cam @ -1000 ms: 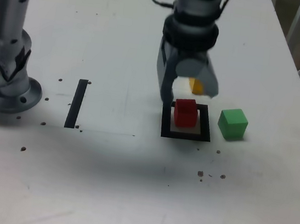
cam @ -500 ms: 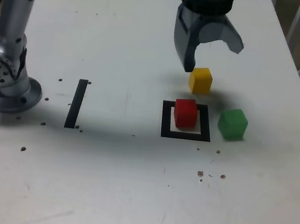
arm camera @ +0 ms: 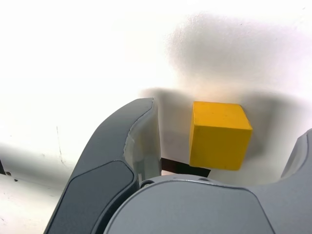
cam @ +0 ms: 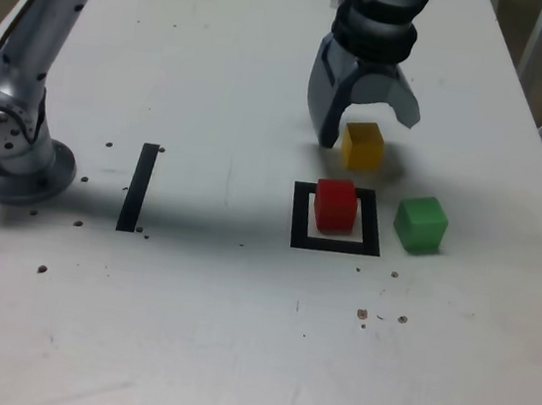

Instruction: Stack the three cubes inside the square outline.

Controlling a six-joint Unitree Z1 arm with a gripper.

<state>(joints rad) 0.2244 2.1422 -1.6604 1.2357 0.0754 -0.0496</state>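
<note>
Lower now than in the earlier frame, the tool (cam: 369,126) hangs at upper centre-right of the exterior view, jaws wide apart, holding nothing; the yellow block (cam: 362,147) sits just below. Right of centre, the red block (cam: 335,206) stands within the black square (cam: 301,240); the green block (cam: 422,224) waits just right of it. One block seems placed, two remain to stack; nothing blocks the yellow one, though the red stands close by.
</note>
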